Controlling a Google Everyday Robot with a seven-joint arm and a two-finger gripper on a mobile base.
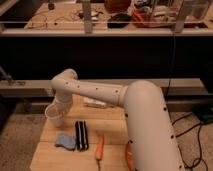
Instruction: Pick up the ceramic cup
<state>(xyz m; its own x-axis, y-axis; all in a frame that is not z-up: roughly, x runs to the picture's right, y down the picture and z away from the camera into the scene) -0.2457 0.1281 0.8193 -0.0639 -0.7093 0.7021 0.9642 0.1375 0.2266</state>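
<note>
The white ceramic cup (pixel 53 115) is at the left edge of the wooden table (pixel 110 125). My gripper (pixel 58 107) comes down from the white arm's wrist right onto the cup's rim and is shut on it. The cup still stands on the table top, with its left side past the table's edge. The arm's wrist hides most of the fingers.
A black flat object (pixel 81 135) and a blue cloth (pixel 65 141) lie just right of the cup. An orange stick-shaped item (pixel 99 147) lies further right. A white packet (pixel 95 103) sits behind the arm. A cluttered counter (pixel 110 25) runs behind the table.
</note>
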